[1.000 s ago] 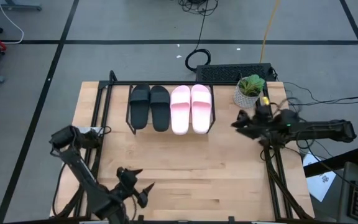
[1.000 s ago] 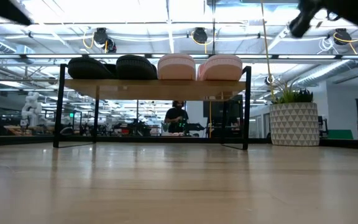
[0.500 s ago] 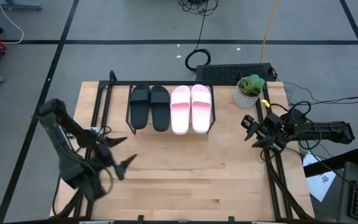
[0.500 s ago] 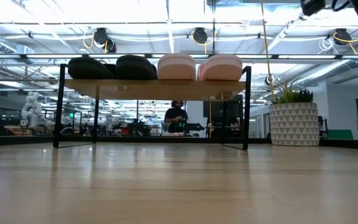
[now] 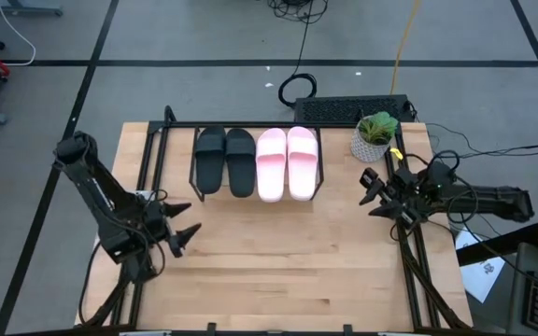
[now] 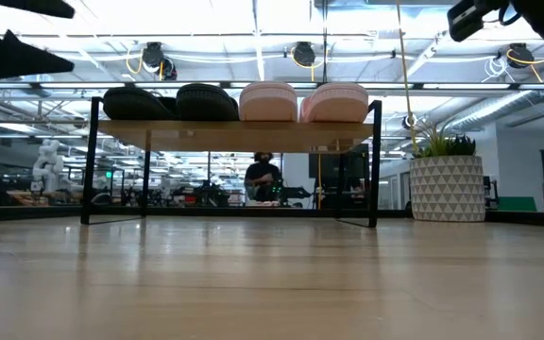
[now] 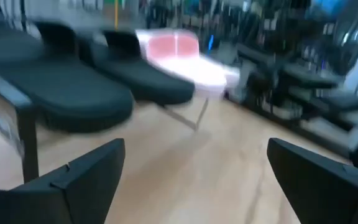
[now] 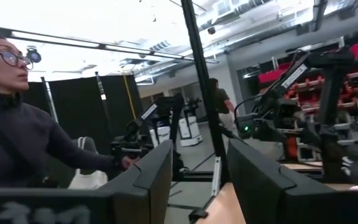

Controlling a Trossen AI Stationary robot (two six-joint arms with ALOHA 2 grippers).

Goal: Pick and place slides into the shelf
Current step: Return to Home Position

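The left gripper (image 5: 186, 222) hovers over the lower left of the high view, above the wooden table (image 5: 288, 271). Its two dark fingers (image 7: 73, 180) are spread wide with nothing between them. The right gripper (image 5: 372, 191) hangs at the table's right edge, just below the potted plant (image 5: 375, 135) in that view. Its fingers are parted by a narrower gap and are also empty.

Both grippers are well apart from the shelf (image 6: 234, 135), which stands at the top centre of the tabletop. All four slides sit side by side on its plank, the black pair (image 5: 224, 161) to the picture's left and the pink pair (image 5: 288, 163) to the right.

Around the table lies a grey floor (image 5: 204, 37) crossed by dark lines, with a coiled black cable (image 5: 297, 89) above the shelf in the high view. In the low view, bright ceiling lights run overhead, and a person (image 6: 264, 179) shows far back beneath the plank. In the right wrist view another person (image 8: 17, 137) in a dark top is at the left of the frame.
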